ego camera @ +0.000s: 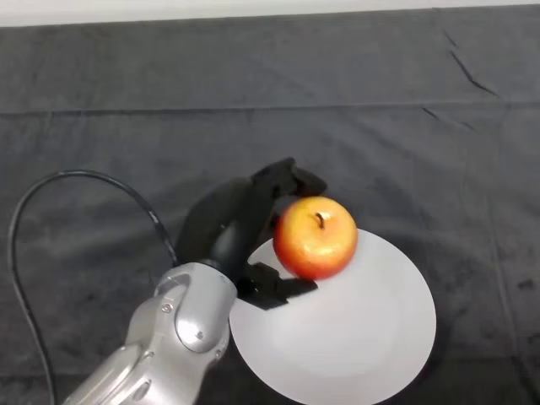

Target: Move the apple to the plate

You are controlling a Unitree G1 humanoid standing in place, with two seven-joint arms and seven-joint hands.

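Observation:
A red and yellow apple [315, 237], stem up, is held over the left upper part of the white plate [363, 329]. My left hand [232, 221] is shut on the apple from its left side, fingers curled behind its top and the thumb under its lower left. Whether the apple touches the plate I cannot tell. The silver-grey arm comes in from the lower left and covers the plate's left rim.
The dark cloth [253, 101] covers the whole table, with a fold line running across it at the back. A pale strip of wall shows along the top edge.

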